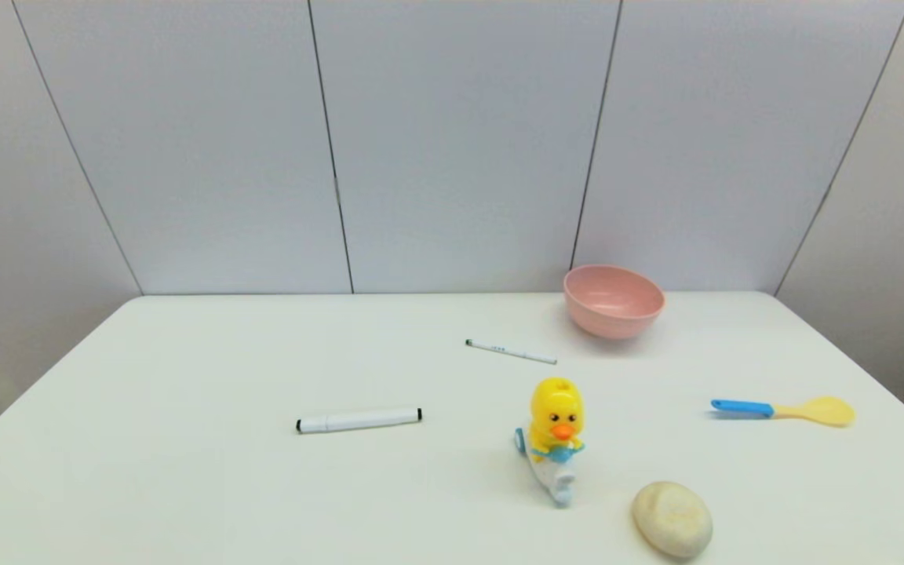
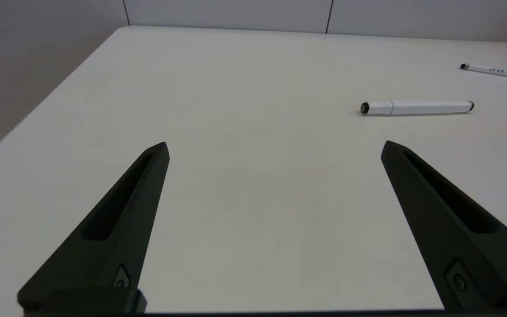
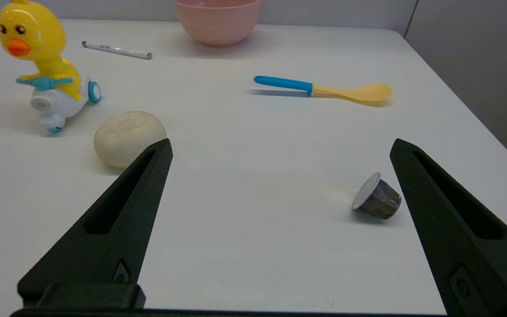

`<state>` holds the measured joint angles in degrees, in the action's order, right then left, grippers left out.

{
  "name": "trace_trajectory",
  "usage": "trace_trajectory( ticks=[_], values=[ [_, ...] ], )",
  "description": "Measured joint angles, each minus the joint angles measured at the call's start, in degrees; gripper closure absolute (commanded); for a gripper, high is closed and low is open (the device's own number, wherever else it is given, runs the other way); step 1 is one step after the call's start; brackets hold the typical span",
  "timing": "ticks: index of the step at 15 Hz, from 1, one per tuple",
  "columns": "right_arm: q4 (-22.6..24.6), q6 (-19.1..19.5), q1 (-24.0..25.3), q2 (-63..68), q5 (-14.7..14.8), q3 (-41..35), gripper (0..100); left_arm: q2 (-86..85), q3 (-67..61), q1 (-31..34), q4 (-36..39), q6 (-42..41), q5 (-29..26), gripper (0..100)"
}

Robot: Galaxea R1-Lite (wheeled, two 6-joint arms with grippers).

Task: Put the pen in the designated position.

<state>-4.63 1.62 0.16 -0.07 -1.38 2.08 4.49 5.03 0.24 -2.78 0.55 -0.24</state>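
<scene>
Two grippers, both mine to drive, hover above the near edge of the white table (image 1: 185, 486), and neither shows in my head camera. From the left wrist camera I see the left gripper (image 2: 274, 147) with its black fingers (image 2: 117, 220) spread wide and nothing between them, only bare tabletop. The right gripper (image 3: 280, 147) is likewise spread wide and holds nothing; a small dark coffee capsule (image 3: 376, 198) with a silver foil lid lies on its side just beside one finger.

The pen (image 1: 510, 351), very thin and white with a dark tip and tiny dark print on the barrel, lies flat on the table toward the far side, a little right of centre. It rests between the pink bowl (image 1: 614, 300), which stands near the far edge to its right, and the yellow duck toy (image 1: 554, 439) on a white scooter, which stands nearer to me. Nothing touches the pen.

A thicker white marker (image 1: 359, 420) with black ends lies flat nearer to me and to the left, well apart from the pen. On the right lies a spoon (image 1: 783, 409) with a blue handle and yellow bowl. A pale, rounded bun-shaped object (image 1: 672, 519) sits near the front edge, just right of the duck.
</scene>
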Motion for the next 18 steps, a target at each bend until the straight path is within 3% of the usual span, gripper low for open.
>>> trace_trajectory(
  ticks=[6,14,18],
  values=[
    [0.01,0.02,0.0,0.0,0.0,0.0,0,23.74,20.39,-3.52,-12.79,-7.55,1.58,0],
    [0.0,0.0,0.0,0.0,0.0,0.0,0,61.27,44.68,-12.48,-15.26,-22.92,1.17,0],
    [0.0,0.0,0.0,0.0,0.0,0.0,0,77.68,56.1,-14.7,-15.38,-27.94,-4.72,0]
  ],
)
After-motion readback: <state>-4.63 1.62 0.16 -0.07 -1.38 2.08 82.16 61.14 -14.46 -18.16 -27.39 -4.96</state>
